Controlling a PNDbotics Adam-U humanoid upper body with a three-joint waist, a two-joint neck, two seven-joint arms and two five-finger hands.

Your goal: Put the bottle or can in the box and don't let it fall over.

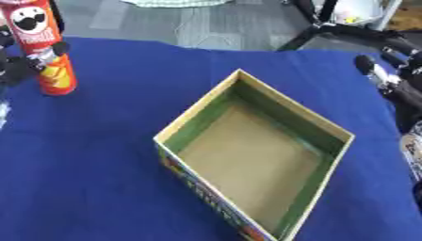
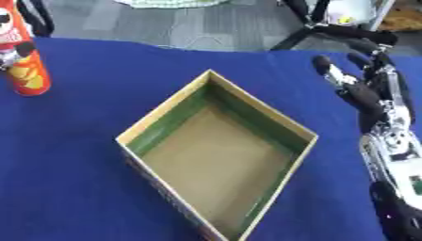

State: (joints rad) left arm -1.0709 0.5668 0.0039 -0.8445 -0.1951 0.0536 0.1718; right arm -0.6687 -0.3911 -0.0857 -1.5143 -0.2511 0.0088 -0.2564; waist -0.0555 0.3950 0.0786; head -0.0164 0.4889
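- The red can (image 1: 43, 49) is standing upright near the far left corner of the bench (image 1: 99, 179), well apart from the box (image 1: 251, 155).
- The left hand (image 1: 20, 63) is reaching in from the left edge, its dark fingers curling around the can's middle.
- The box is sitting open-topped in the middle of the blue-covered bench, turned so 1 corner is pointing away from the robot; its inside is showing green walls and a plain brown floor.
- The right hand (image 2: 367, 89) is hovering at the right side, fingers spreading straight and apart, holding nothing, beside the box.
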